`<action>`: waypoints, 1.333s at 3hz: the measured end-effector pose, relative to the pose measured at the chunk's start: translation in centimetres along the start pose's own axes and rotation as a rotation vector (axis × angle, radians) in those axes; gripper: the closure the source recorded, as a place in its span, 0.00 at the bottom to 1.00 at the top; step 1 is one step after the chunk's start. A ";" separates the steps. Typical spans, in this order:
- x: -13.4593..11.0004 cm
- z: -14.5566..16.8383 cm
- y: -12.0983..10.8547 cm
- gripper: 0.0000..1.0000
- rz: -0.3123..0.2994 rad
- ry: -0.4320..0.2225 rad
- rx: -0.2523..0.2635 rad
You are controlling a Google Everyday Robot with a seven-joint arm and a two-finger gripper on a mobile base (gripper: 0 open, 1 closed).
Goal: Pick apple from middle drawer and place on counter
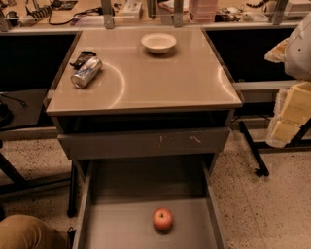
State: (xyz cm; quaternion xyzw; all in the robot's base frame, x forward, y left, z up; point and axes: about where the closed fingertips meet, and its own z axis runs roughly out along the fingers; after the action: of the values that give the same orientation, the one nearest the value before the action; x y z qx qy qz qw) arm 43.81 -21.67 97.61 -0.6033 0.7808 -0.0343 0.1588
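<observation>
The apple (162,219), small and red-orange, lies on the floor of the middle drawer (104,226), which is pulled out wide at the bottom of the view. The counter (160,78) is the glossy beige cabinet top above it. My gripper (290,115) is at the right edge of the view, pale yellow, beside the counter's front right corner. It is well above and to the right of the apple and touches nothing I can see.
A silver soda can (86,73) lies on its side at the counter's left, next to a small dark object (82,58). A white bowl (159,43) stands at the counter's back. The grey drawer front (146,143) with white scratch marks sits above the open drawer. A cluttered desk (73,9) runs behind.
</observation>
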 end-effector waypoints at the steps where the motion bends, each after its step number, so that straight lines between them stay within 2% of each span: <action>1: 0.0 0.0 0.0 0.00 0.000 0.000 0.000; 2: -0.4 1.9 0.1 0.00 0.006 -0.019 -0.011; 4: -0.6 11.3 1.9 0.00 0.095 -0.186 -0.039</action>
State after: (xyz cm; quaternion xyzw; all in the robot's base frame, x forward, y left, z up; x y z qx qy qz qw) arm 45.43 -18.98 86.61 -0.5693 0.7907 0.0447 0.2205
